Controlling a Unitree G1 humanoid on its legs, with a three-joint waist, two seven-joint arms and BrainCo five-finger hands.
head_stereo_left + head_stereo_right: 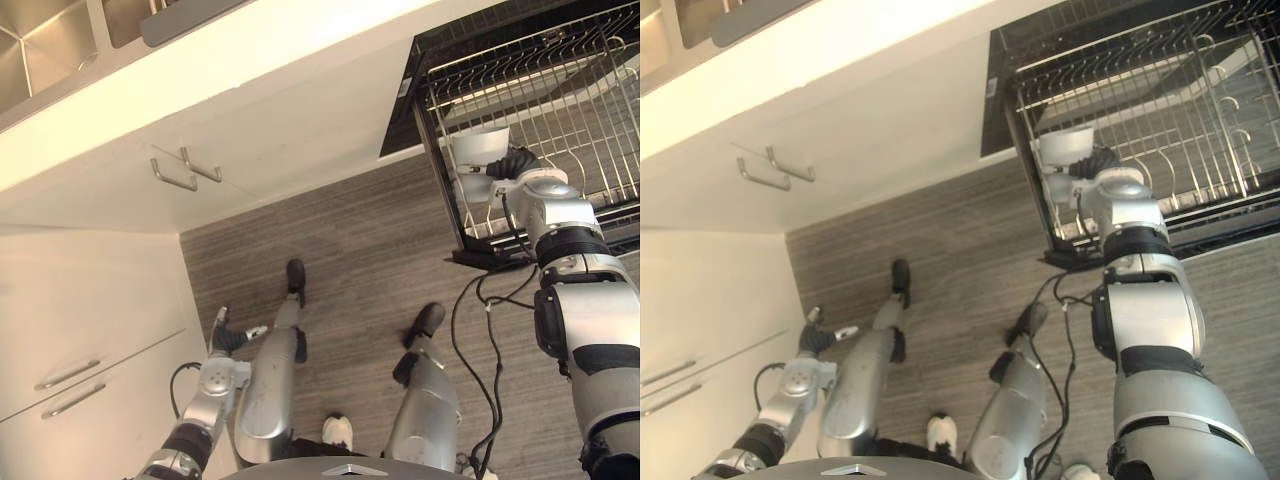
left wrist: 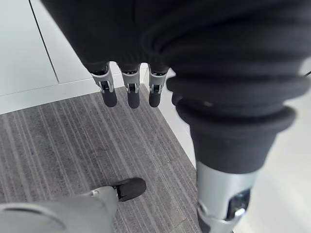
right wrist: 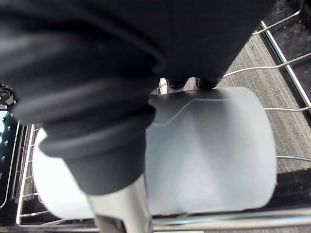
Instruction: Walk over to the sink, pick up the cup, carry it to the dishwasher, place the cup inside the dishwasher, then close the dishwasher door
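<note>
Right wrist view: the white cup [image 3: 214, 155] is at the right hand [image 3: 77, 73], its fingers opening, long axis across the palm, rack wire right beneath. Left eye view adds the rest: the cup hangs just inside the dishwasher rack's [image 1: 570, 95] left edge, while the left hand [image 1: 228, 338] dangles loose-fingered by the cabinets [image 1: 100, 300].

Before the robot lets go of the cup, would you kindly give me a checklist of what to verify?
1. Cup gripped by the right hand: no, its fingers are opening.
2. Dishwasher rack pulled out: ok.
3. Cup over the rack, not the floor: ok, just inside its edge.
4. Cup resting on the wires: cannot tell.
5. Left hand out of the way: ok, hanging open beside the cabinet.
</note>
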